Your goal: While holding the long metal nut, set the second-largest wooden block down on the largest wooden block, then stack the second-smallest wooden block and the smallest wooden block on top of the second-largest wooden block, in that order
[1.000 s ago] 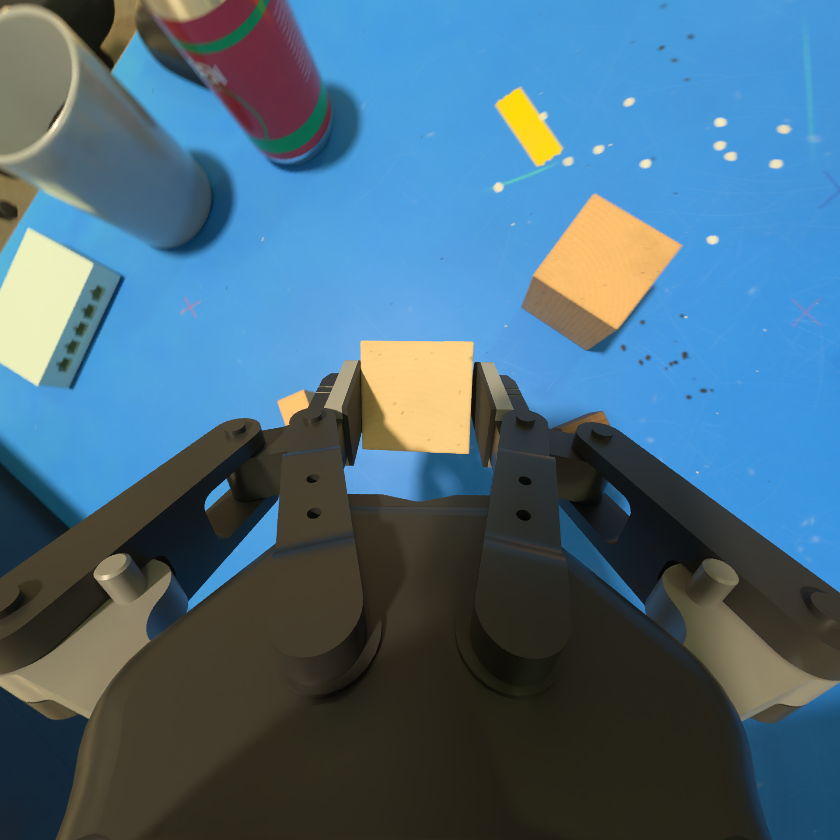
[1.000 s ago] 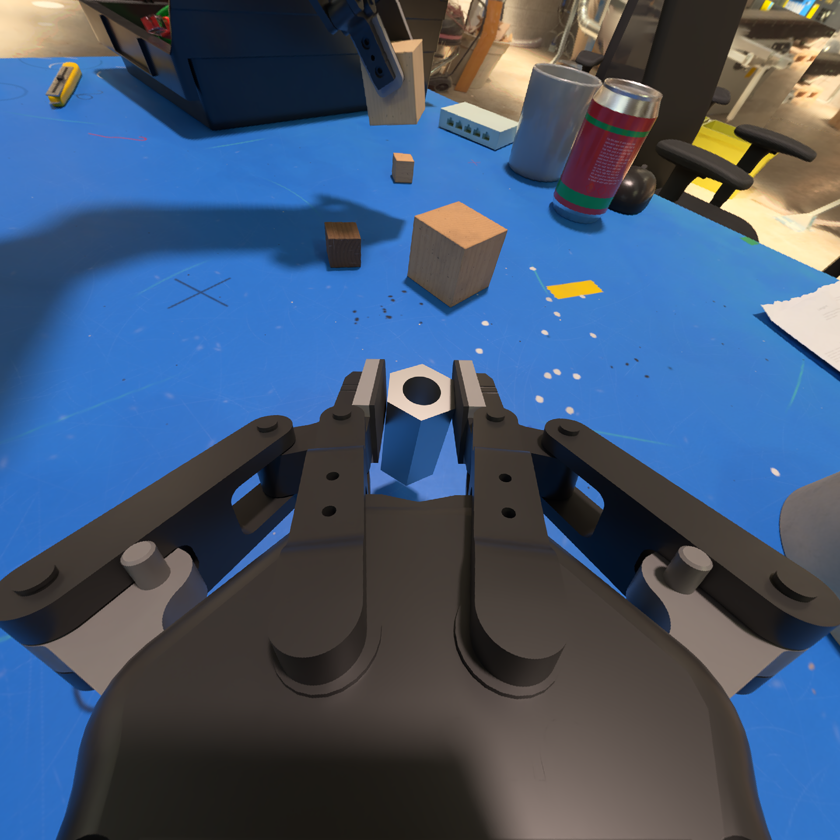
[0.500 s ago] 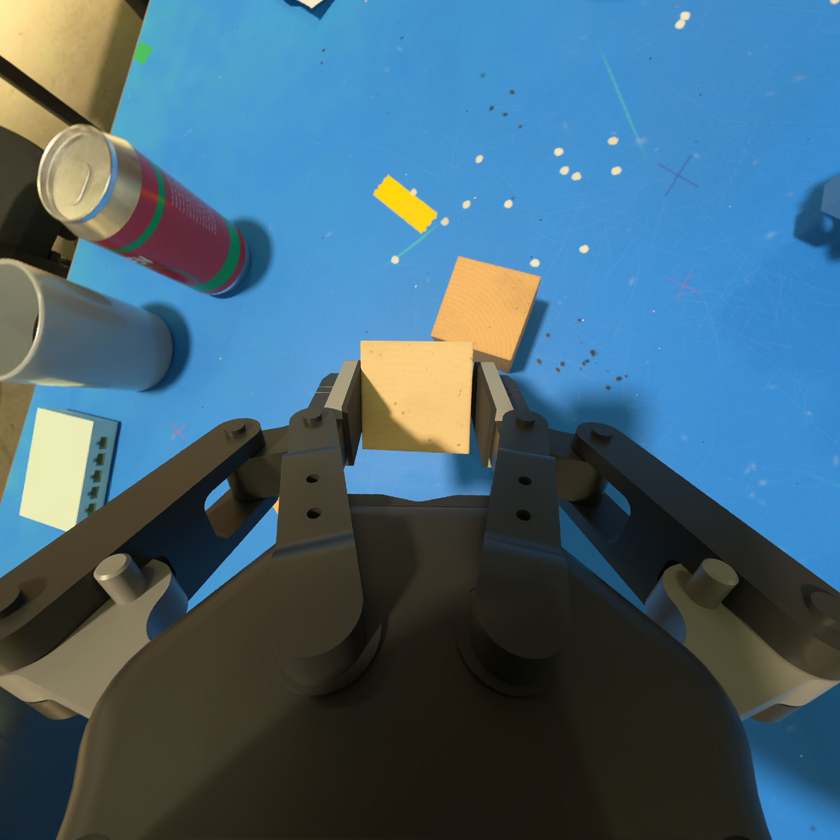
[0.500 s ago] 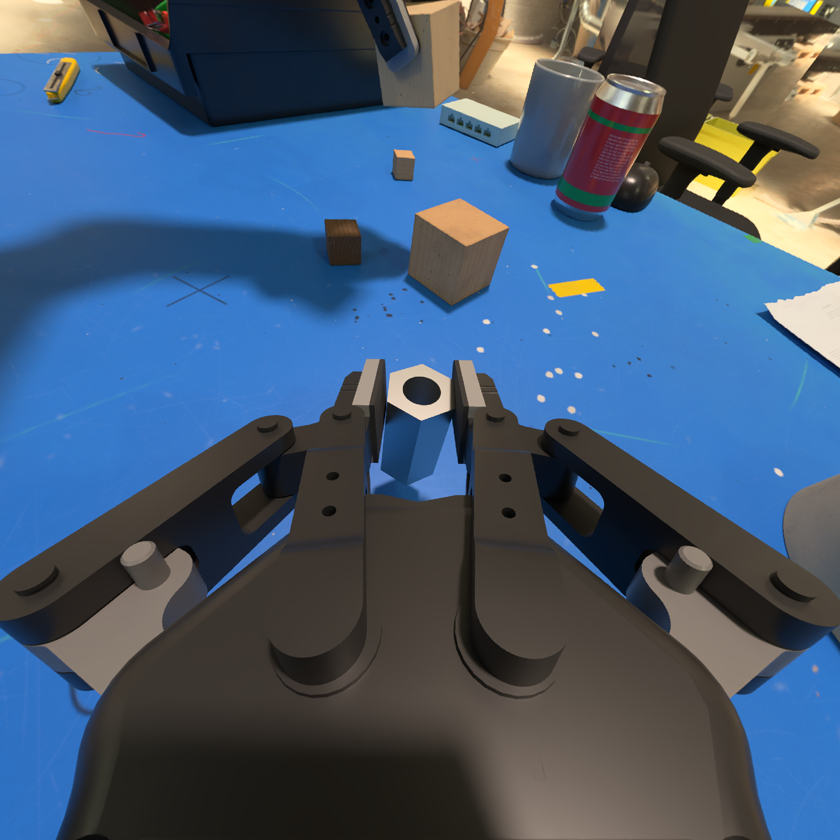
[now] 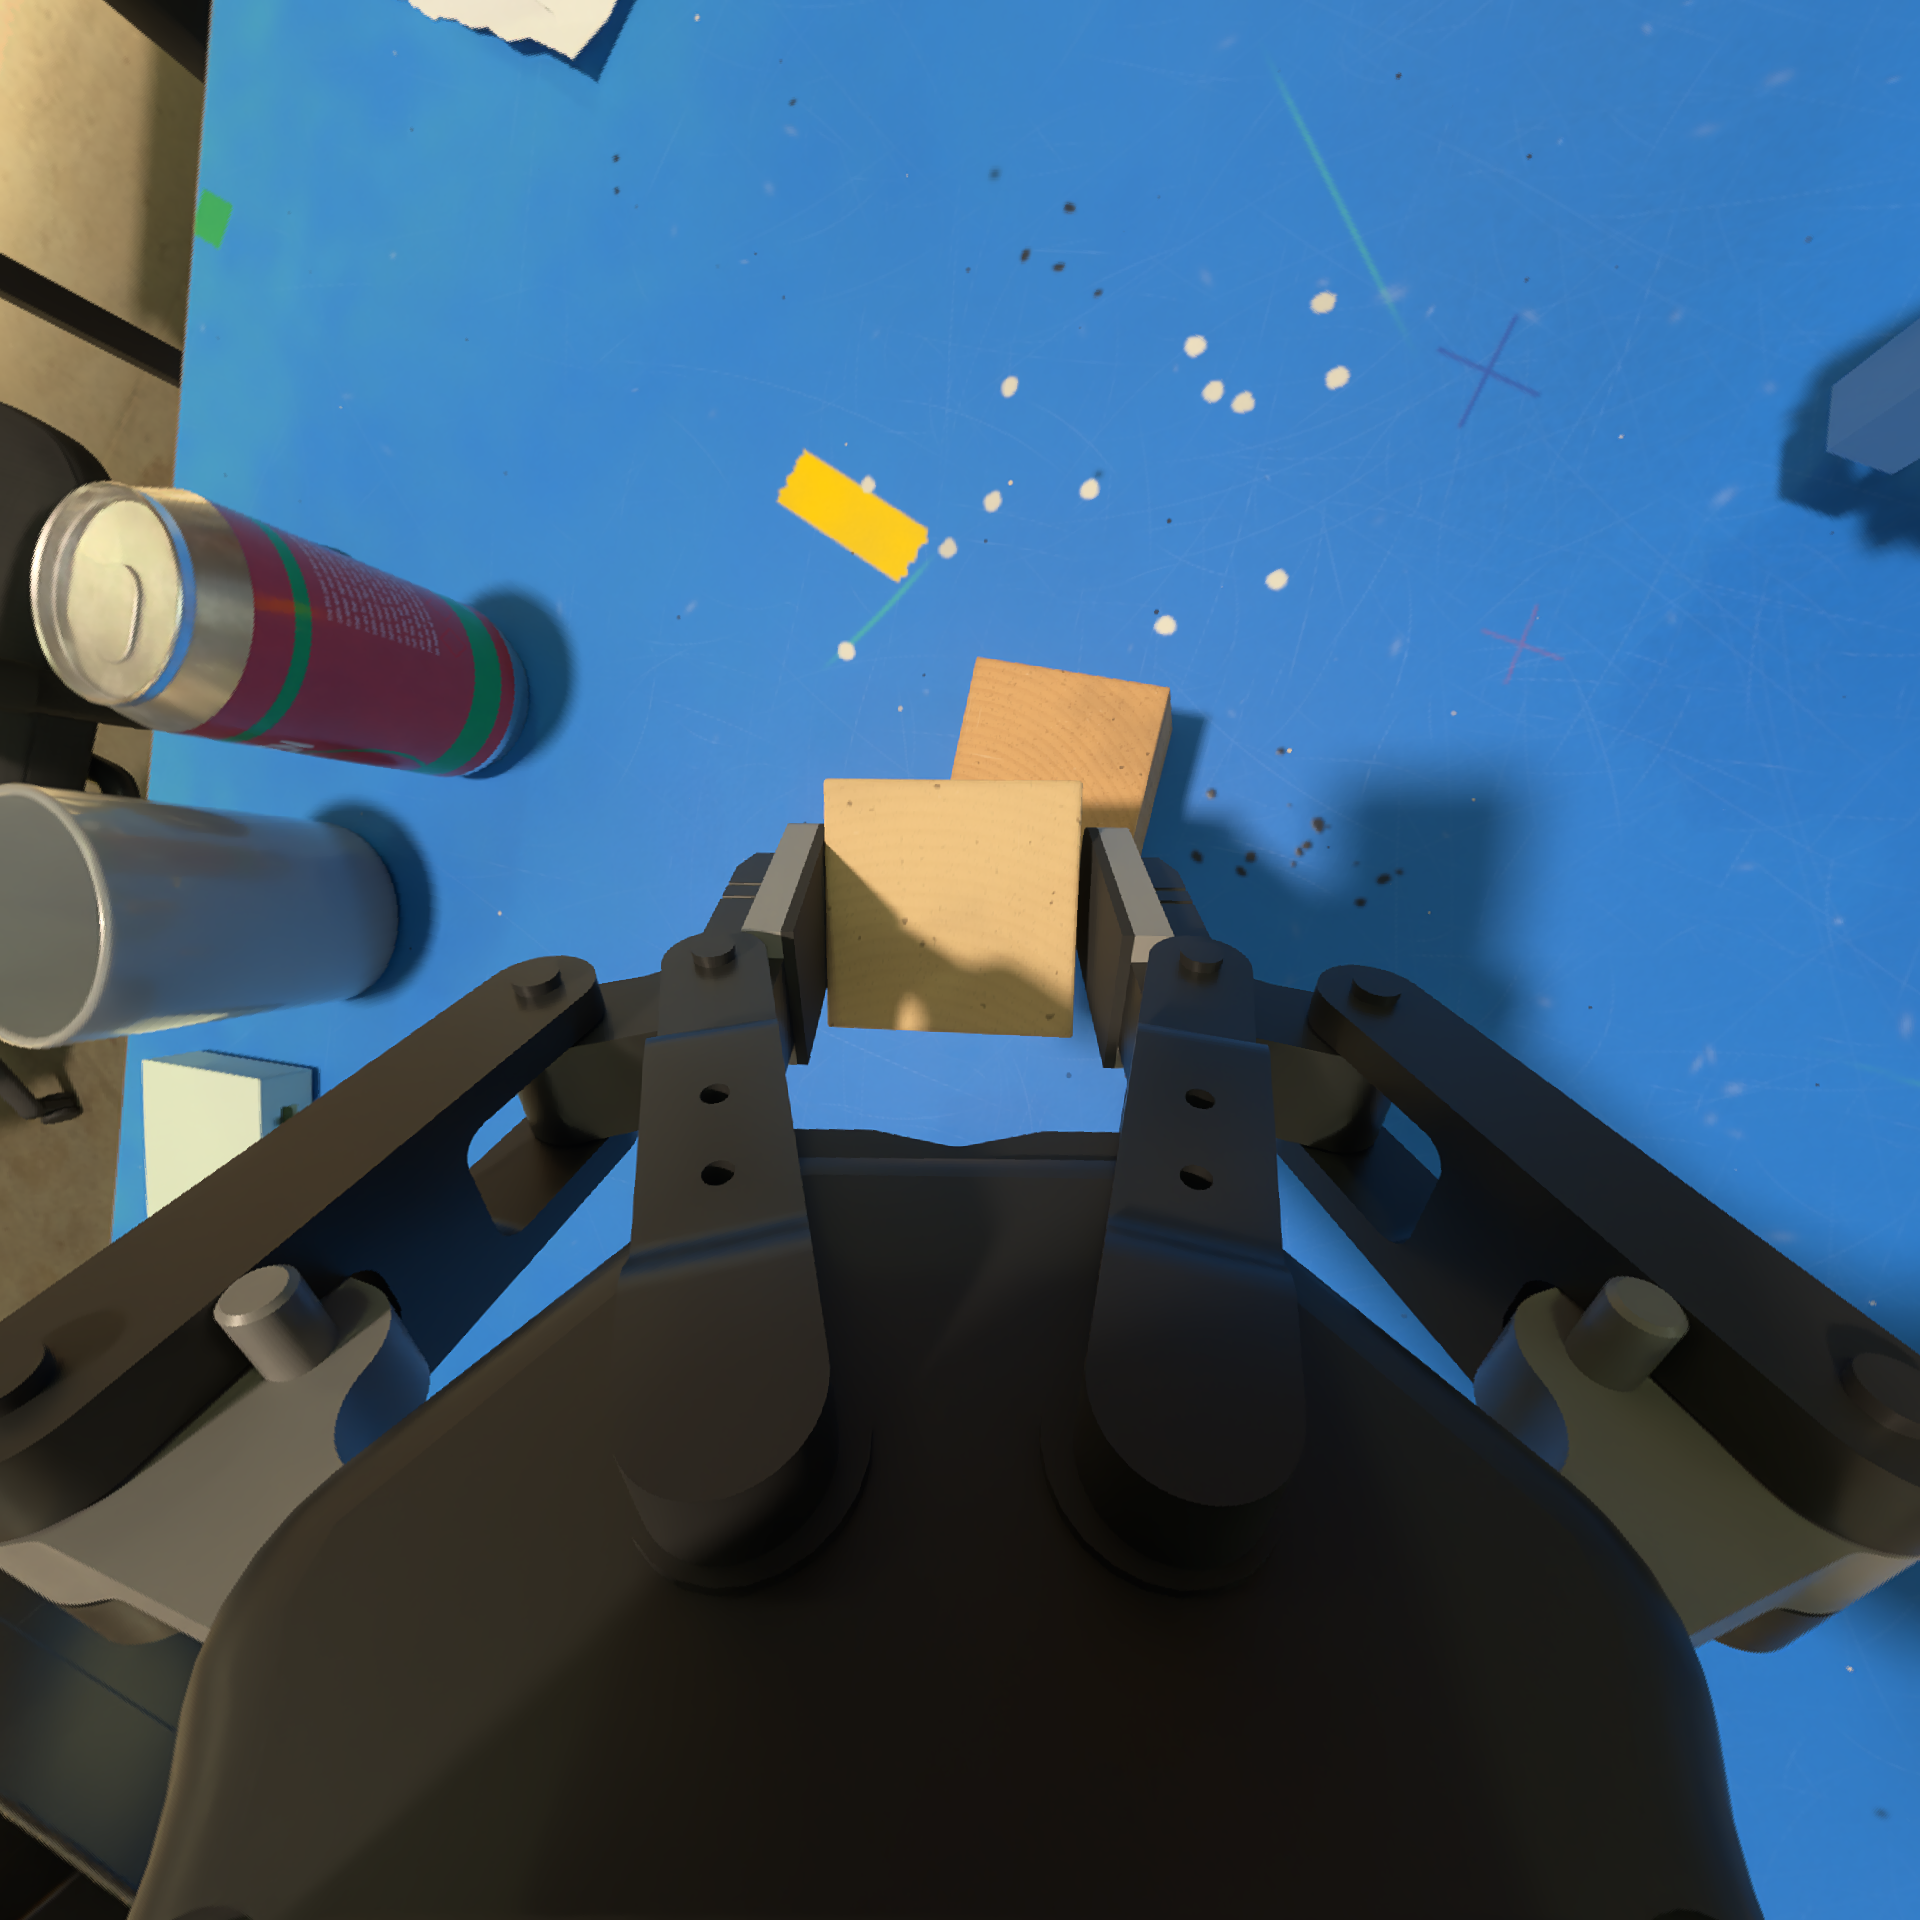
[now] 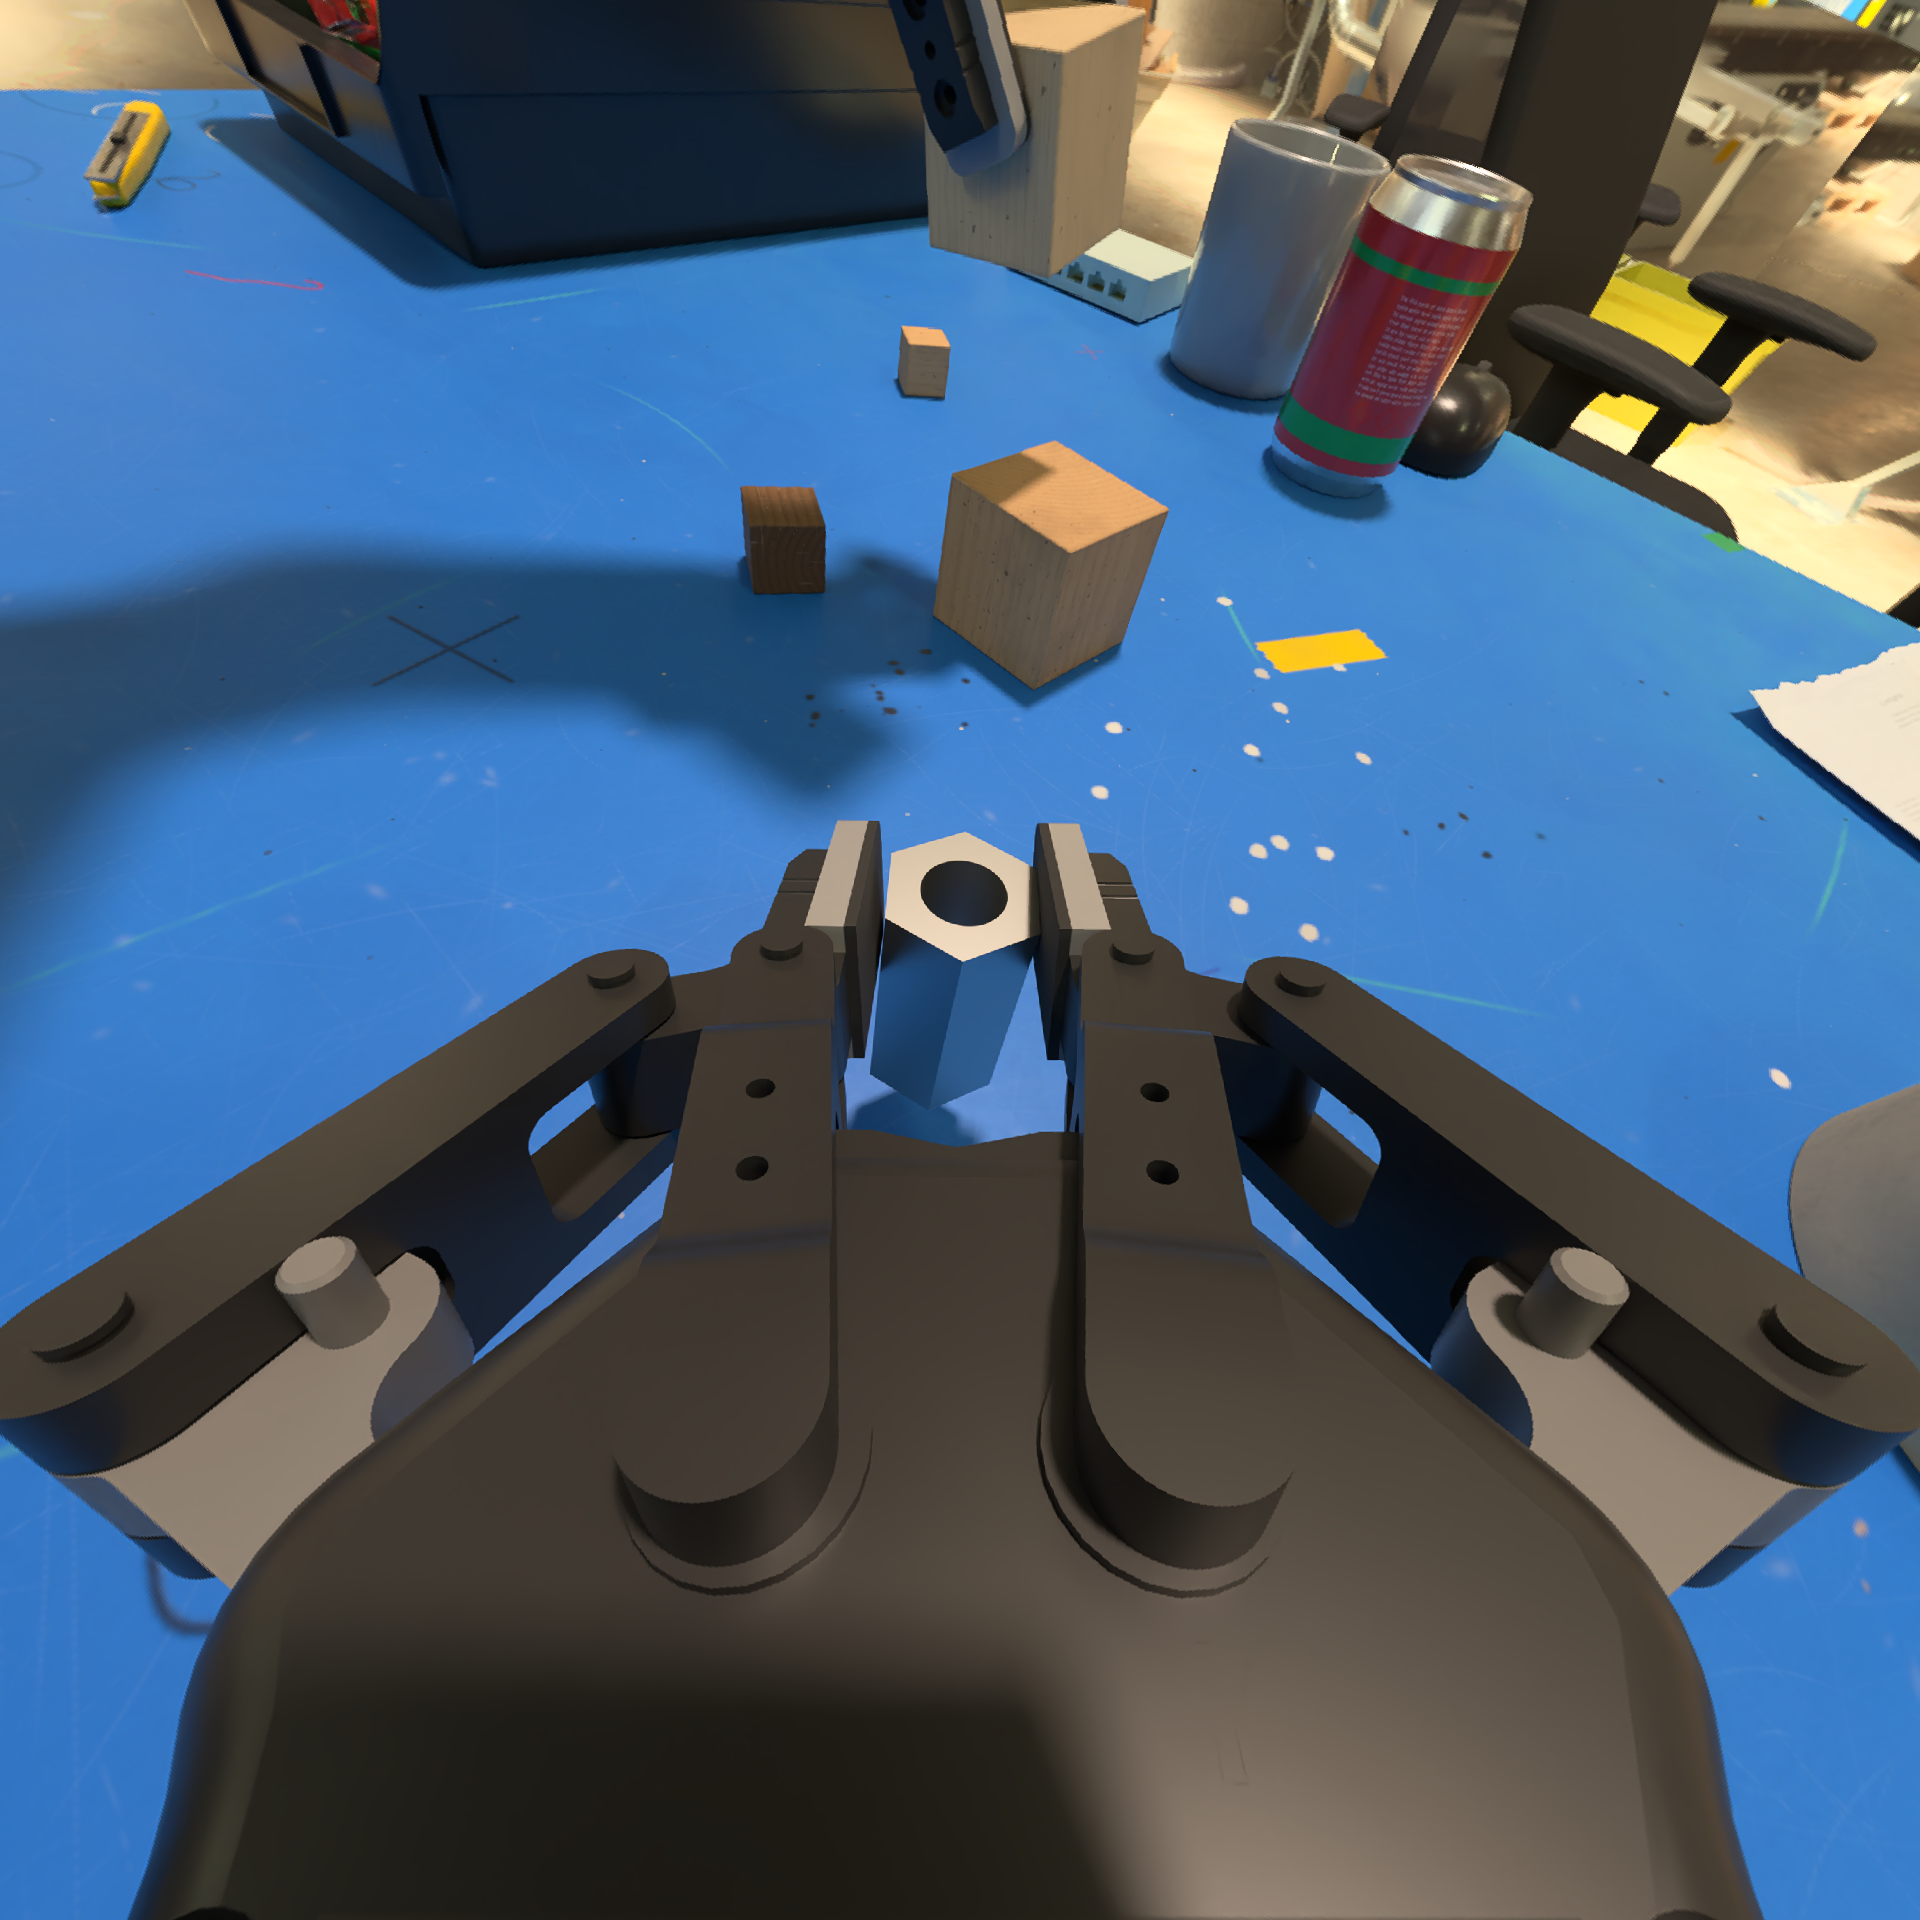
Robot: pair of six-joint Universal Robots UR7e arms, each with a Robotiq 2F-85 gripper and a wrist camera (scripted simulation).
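The left gripper (image 5: 951, 920) is clamping the pale, square-faced second-largest wooden block (image 5: 951, 904) between both pads and is carrying it high above the blue table (image 5: 1455, 935). The tan, cube-shaped largest wooden block (image 5: 1065, 732) is sitting on the table ahead of and slightly right of the fingertips, partly hidden behind the carried block. The right gripper (image 6: 961, 914) is gripping the grey hexagonal long metal nut (image 6: 951, 997) upright, clear of the table. The dark brown second-smallest wooden block (image 6: 784, 538) and the light smallest wooden block (image 6: 923, 361) are waiting farther ahead of the right gripper. Alignment is probably incomplete; the overlap hides the true offset. Risk: releasing off-centre or rotated relative to the lower cube could be tipping the block off an edge. A descent that is skewed could also be shoving the base cube sideways.
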